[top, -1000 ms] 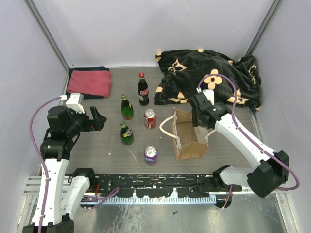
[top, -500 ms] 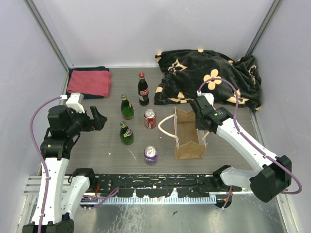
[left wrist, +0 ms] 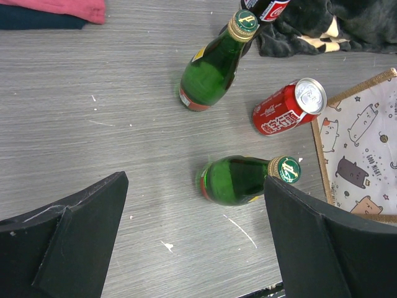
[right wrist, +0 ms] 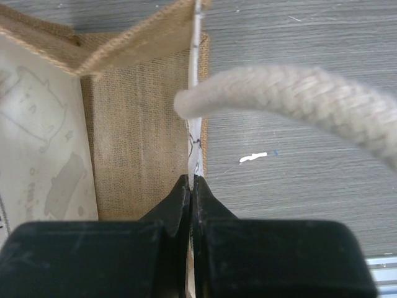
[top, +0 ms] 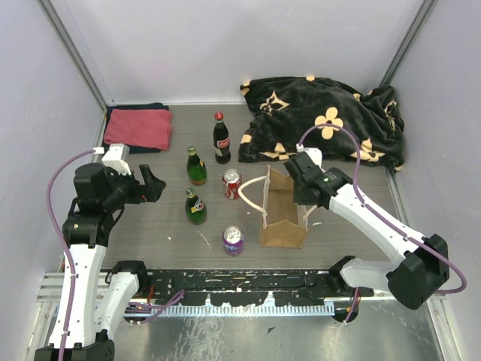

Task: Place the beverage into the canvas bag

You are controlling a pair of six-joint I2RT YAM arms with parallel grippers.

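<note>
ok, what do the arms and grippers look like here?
Both alike: left arm and right arm have white links with black joint housings, each trailing a looped purple cable. Left gripper and right gripper carry matte black, wedge-shaped fingers.

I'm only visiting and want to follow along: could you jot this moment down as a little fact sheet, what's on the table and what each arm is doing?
Bag: canvas bag upright, mouth open, no drink seen inside
Right gripper: shut on the bag's rim
Left gripper: open, empty, left of the bottles
Drinks outside bag: far green bottle, near green bottle, cola bottle, red can, purple can
Also on table: flowered blanket, red towel
</note>
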